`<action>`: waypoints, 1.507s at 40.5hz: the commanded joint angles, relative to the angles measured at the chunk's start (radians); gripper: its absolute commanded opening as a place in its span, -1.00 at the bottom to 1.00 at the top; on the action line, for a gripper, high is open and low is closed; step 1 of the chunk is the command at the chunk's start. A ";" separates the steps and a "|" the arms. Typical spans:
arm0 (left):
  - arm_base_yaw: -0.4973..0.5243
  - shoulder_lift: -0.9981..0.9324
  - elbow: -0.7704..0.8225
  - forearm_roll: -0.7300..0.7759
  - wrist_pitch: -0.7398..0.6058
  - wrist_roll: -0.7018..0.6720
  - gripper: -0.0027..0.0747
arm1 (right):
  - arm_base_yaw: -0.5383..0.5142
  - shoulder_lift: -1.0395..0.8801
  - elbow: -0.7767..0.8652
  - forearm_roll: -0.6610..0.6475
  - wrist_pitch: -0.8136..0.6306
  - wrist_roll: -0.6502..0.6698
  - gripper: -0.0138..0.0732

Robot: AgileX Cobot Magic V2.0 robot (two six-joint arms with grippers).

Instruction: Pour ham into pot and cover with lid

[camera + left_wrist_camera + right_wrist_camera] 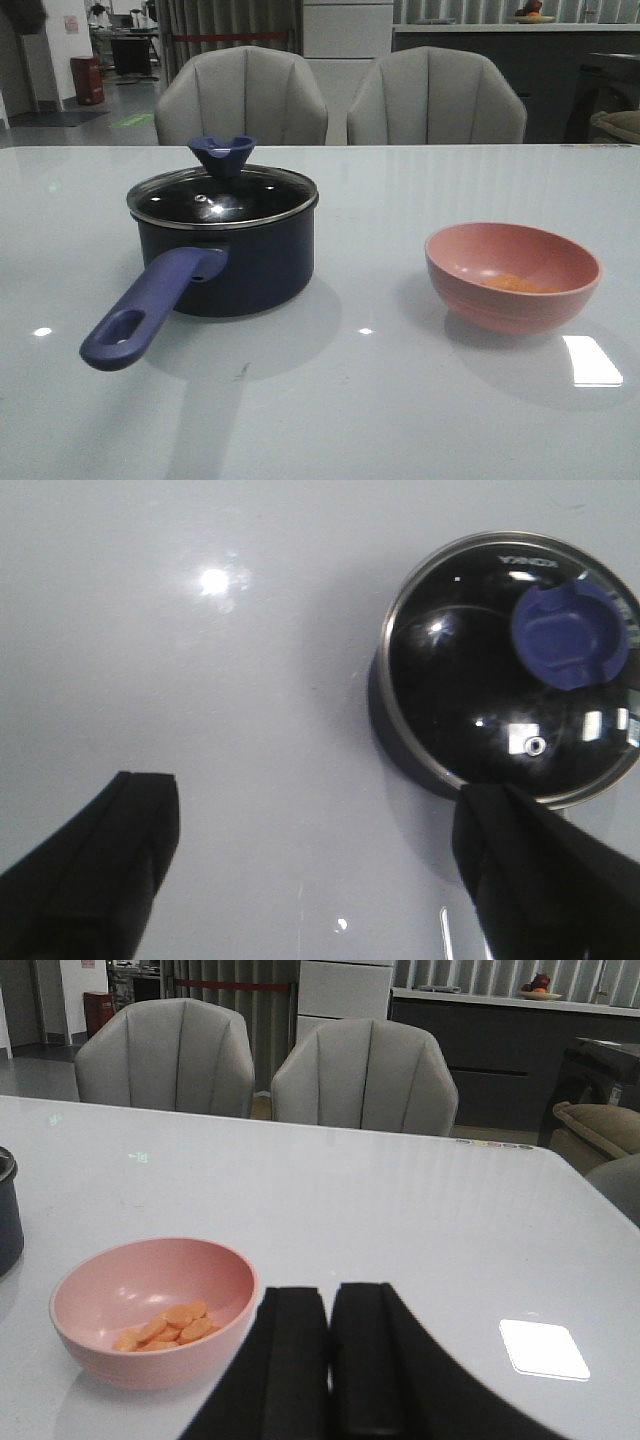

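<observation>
Glossy white table (330, 420) before chairs (241, 98)

Beside the left claw (310, 865), the round clear glass lid (510, 670) runs off the picture's edge. The dark navy pot's (225, 260) inside hides under it.

Two grey padded chairs (340, 95) behind a glossy white table (330, 400) — dim room, curtains.
</observation>
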 commanded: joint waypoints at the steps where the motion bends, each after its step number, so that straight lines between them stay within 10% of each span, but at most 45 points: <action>1: -0.063 0.047 -0.108 -0.015 -0.025 -0.027 0.60 | -0.004 -0.019 -0.005 -0.010 -0.084 -0.001 -0.33; 18: -0.267 0.358 -0.427 0.154 0.117 -0.228 0.69 | -0.004 -0.019 -0.005 -0.010 -0.084 -0.001 -0.33; 49: -0.299 0.521 -0.523 0.148 0.113 -0.387 0.80 | -0.004 -0.020 -0.005 -0.010 -0.084 -0.001 -0.33; 61: -0.297 0.549 -0.523 0.148 0.119 -0.387 0.49 | -0.004 -0.020 -0.005 -0.010 -0.084 -0.001 -0.33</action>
